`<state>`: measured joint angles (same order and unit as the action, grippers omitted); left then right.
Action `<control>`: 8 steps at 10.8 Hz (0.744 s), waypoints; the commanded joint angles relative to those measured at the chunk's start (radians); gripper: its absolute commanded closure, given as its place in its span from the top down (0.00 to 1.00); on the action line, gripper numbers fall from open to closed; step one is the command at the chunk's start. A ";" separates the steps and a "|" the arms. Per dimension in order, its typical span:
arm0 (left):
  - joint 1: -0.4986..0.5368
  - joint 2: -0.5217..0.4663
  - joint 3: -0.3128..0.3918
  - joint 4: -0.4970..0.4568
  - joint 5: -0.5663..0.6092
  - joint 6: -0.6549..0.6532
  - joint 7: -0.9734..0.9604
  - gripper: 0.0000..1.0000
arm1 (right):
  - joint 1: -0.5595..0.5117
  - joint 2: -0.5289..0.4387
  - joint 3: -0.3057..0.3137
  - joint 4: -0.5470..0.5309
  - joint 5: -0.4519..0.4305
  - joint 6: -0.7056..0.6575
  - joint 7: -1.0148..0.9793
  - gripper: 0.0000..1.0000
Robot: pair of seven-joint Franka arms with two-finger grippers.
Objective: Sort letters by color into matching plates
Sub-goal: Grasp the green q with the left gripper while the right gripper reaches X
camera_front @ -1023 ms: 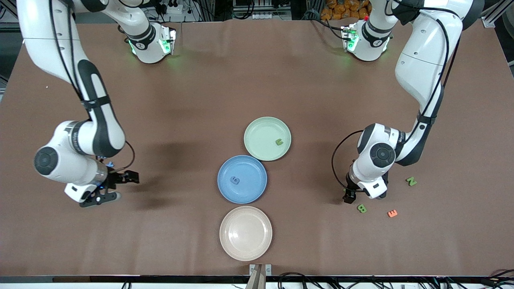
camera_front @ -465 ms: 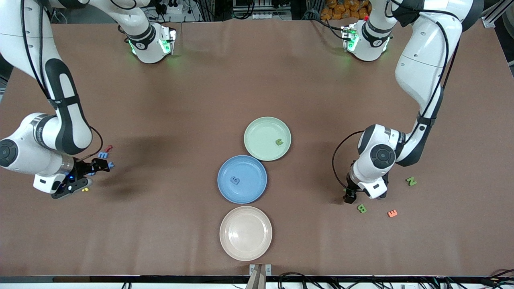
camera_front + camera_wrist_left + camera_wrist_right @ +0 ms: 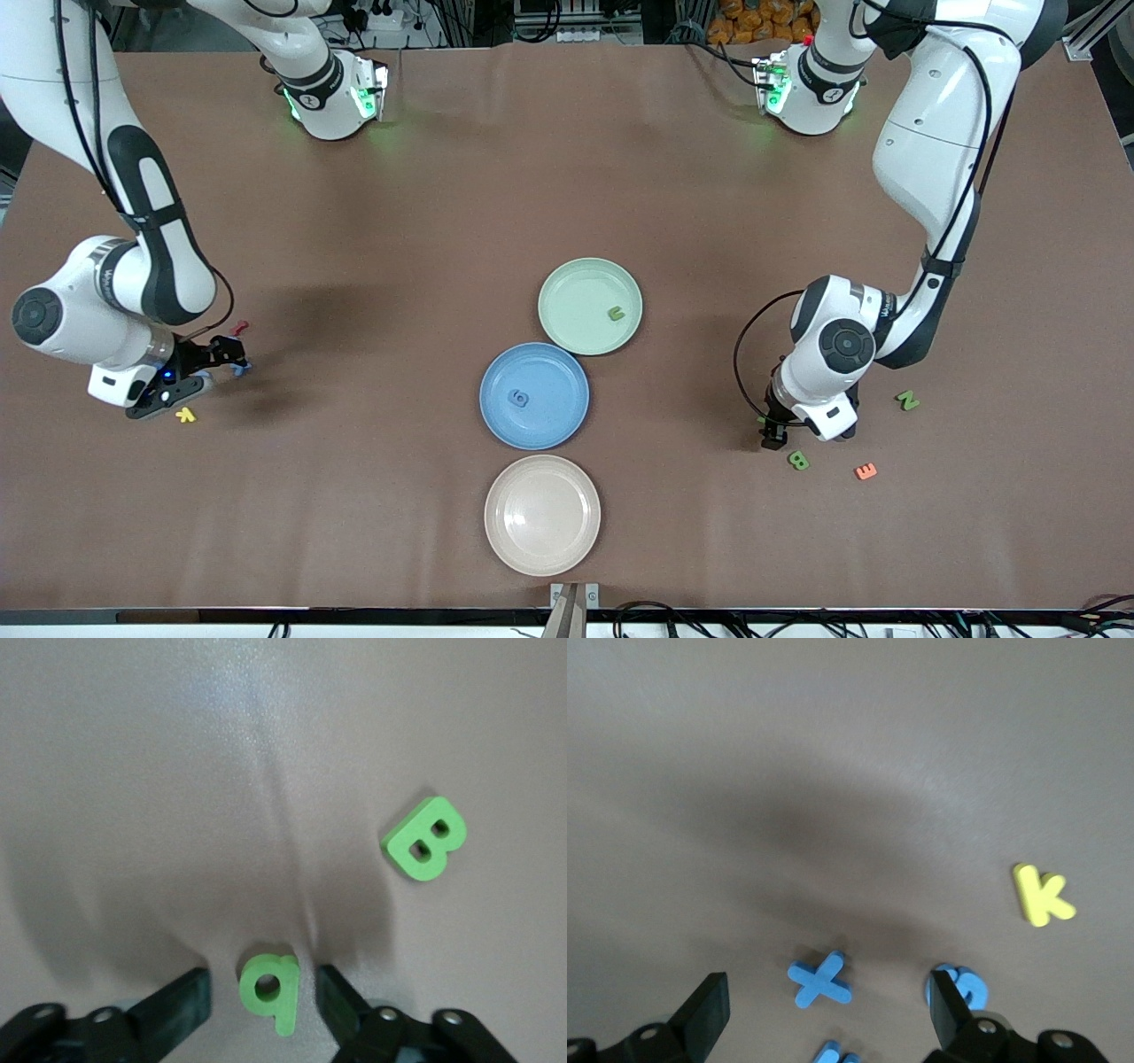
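Observation:
My left gripper is down at the table, open, its fingers on either side of a green letter q with a small gap on each side. A green B lies close by. In the front view this gripper is low beside the green B. My right gripper is open over a blue X, with another blue letter by one finger. The green plate holds a green letter. The blue plate holds a blue one.
An orange E and a green N lie near the left gripper. A yellow K and a red letter lie by the right gripper. A cream plate sits nearest the front camera.
The right arm has swung away from the plates toward its own end of the table and now hangs over the letters there. The left arm has stayed where it was.

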<state>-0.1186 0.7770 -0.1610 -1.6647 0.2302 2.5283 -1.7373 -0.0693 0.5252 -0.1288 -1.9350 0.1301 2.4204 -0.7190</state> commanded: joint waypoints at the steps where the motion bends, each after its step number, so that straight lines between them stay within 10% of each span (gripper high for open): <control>1: 0.001 0.016 0.006 0.006 -0.017 -0.011 -0.027 0.00 | -0.012 -0.054 0.017 -0.123 -0.017 0.084 -0.014 1.00; 8: -0.010 -0.036 0.003 0.006 -0.015 -0.063 -0.027 0.00 | -0.014 -0.065 0.028 -0.214 -0.017 0.187 -0.017 1.00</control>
<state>-0.1169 0.7757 -0.1601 -1.6591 0.2301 2.5202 -1.7514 -0.0691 0.5066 -0.1138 -2.0943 0.1289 2.5775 -0.7226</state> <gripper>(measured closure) 0.996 0.000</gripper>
